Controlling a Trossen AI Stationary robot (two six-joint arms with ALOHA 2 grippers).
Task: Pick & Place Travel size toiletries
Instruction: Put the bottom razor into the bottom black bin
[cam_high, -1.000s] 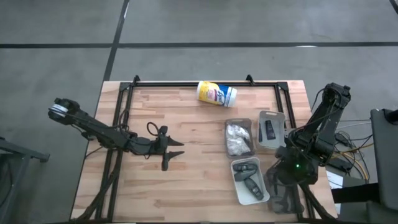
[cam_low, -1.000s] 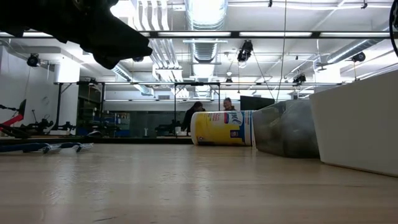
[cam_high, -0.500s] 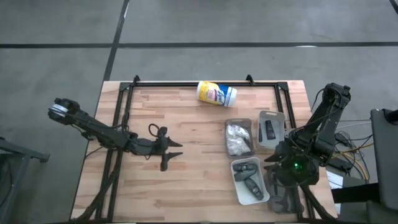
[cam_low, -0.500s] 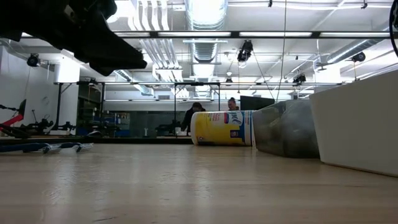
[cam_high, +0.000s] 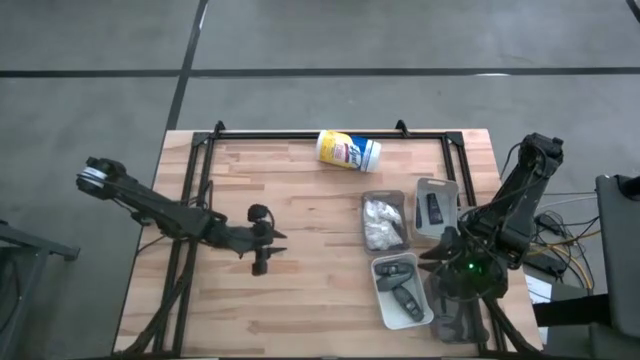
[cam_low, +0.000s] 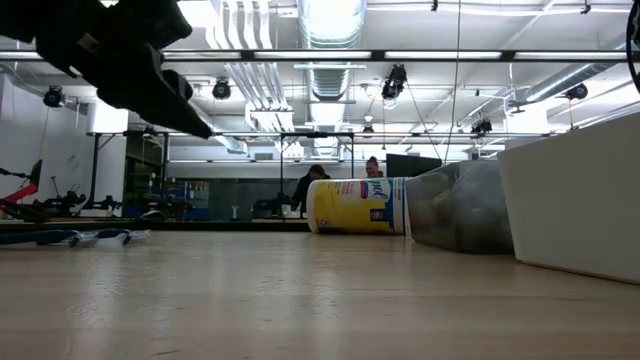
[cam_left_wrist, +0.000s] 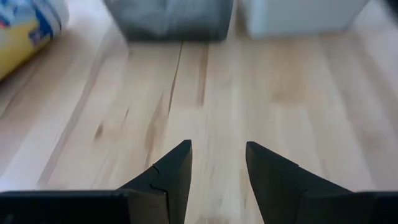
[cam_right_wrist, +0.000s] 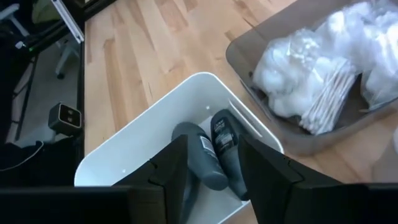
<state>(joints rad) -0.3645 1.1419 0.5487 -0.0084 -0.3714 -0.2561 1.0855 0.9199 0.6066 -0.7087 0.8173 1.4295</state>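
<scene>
Lying side by side, grey tubes (cam_right_wrist: 214, 152) in white tray (cam_right_wrist: 134, 149) — both pincers (cam_right_wrist: 211, 163) (cam_left_wrist: 217, 163) apart, empty.

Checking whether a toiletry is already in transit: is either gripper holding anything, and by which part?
Nothing is held. The left gripper is open over bare table; the right gripper is open above the dark grey tubes in the white tray.

No wording can be read; the label on the yellow-and-white canister (cam_low: 358, 206) is too blurred.
</scene>
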